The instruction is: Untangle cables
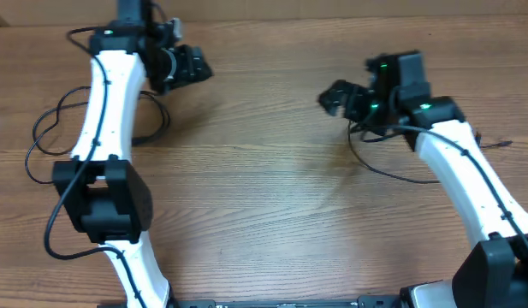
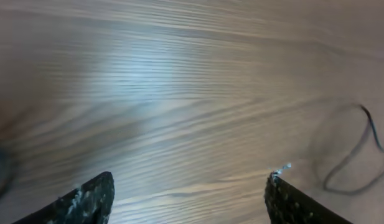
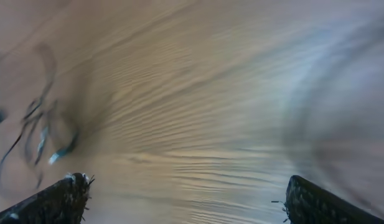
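Observation:
A thin black cable (image 1: 385,174) lies on the wooden table in a loose curve under my right arm, with a small bundle by the wrist. In the right wrist view blurred cable loops (image 3: 36,134) lie at the left, beyond the left fingertip. My right gripper (image 1: 335,97) (image 3: 187,186) is open and empty above bare wood. Another thin cable loop (image 1: 157,122) lies beside my left arm, and a loop (image 2: 355,163) shows at the right of the left wrist view. My left gripper (image 1: 193,65) (image 2: 188,190) is open and empty, apart from it.
Thicker black arm cables (image 1: 43,137) loop out at the far left of the table. A thin cable end (image 1: 501,144) sticks out to the right of my right arm. The arm bases (image 1: 109,201) stand at the front left and front right.

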### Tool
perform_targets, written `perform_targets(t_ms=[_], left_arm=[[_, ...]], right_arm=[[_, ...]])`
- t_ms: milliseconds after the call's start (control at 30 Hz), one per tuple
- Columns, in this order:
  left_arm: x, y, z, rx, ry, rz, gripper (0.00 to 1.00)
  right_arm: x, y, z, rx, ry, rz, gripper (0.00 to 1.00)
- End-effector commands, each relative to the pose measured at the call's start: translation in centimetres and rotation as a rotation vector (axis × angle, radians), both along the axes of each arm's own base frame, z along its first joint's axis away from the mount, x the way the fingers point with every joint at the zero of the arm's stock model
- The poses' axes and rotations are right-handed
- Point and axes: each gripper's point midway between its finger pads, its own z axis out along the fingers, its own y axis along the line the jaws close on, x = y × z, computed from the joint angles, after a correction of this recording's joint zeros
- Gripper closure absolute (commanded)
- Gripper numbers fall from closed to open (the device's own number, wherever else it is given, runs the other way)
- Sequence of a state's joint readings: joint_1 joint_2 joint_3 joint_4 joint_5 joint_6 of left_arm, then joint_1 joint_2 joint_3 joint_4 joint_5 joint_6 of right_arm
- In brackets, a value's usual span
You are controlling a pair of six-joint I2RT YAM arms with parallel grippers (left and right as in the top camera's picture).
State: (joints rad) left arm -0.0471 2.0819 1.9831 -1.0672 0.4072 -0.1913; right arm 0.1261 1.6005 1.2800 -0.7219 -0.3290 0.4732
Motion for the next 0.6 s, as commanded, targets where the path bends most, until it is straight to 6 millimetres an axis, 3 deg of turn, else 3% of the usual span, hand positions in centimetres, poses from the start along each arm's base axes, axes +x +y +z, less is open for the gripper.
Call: perform_targets(t_ms=[0,100,200,333,400,567], left_arm=[[-0.3,-4.6,0.9,-0.019,-0.057,-0.128,0.21],[-0.9,-9.3,0.9,-0.025,-0.089,-0.224,0.15],[-1.8,-14.1,0.8,-0.032,-0.125,-0.317,0.12],[-2.8,-19.9,0.3,-0.006,-0.198,-0.416,0.00],[-3.1,-22.2,-0.4,0.047,-0.237,-0.439,0.00],[-4.0,-25.8,-2.7,0.149,-0.284,-0.471,0.00]], right_arm=[[0.6,-5.2,-0.5,-0.027,0.055,-0.216,0.00],[-0.2,-9.5,-1.5,-0.059,0.128,-0.379,0.00],[-1.4,-12.3,-2.3,-0.087,0.182,-0.455,0.00],[-1.7,-13.9,-2.4,-0.085,0.195,-0.497,0.00],[-1.8,-14.3,-2.4,-0.083,0.195,-0.507,0.00],[-1.8,-14.4,-2.4,-0.084,0.196,-0.509,0.00]])
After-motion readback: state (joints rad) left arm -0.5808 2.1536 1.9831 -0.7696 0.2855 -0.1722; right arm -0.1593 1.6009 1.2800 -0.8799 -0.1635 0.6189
